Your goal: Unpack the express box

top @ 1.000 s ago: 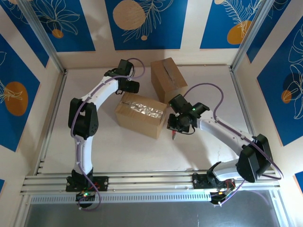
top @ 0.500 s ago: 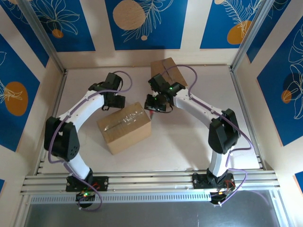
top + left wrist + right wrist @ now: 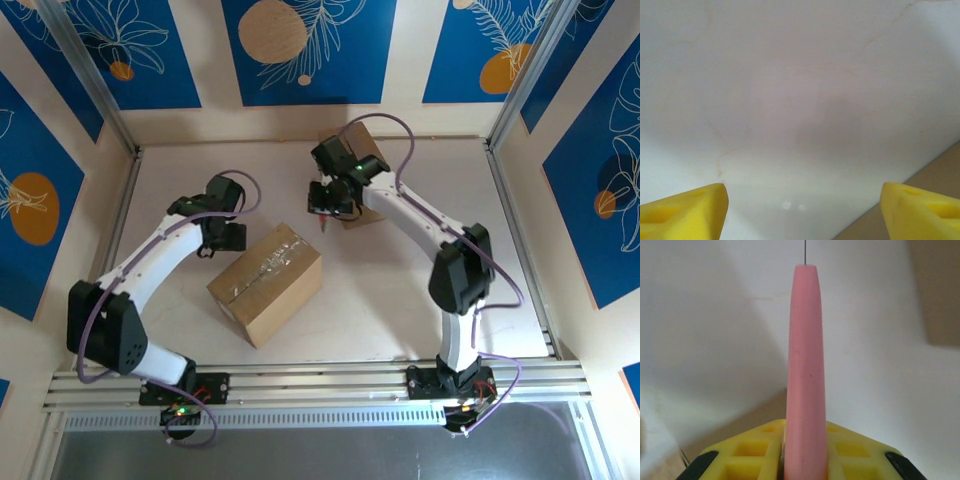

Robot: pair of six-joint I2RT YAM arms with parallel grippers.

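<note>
The express box [image 3: 265,285], brown cardboard with a strip of shiny tape along its top seam, lies skewed in the middle of the table. My left gripper [image 3: 218,243] hovers just off the box's left corner, jaws open and empty. In the left wrist view its yellow fingertips [image 3: 685,210] stand far apart over bare table, with a corner of the express box [image 3: 935,180] at the lower right. My right gripper [image 3: 325,205] sits behind the box, shut on a pink pen-like cutter [image 3: 805,365] with a thin needle point; its tip [image 3: 325,228] points down toward the table.
A second cardboard box [image 3: 365,150] stands at the back, partly behind my right arm. Metal rails [image 3: 320,385] border the near edge, and aluminium posts frame the left and right sides. Patterned blue walls close in the back and sides.
The taped box has slid toward the front left and turned. My left arm drew back with it. My right arm swung from the box's right side to the back, by the second box.
</note>
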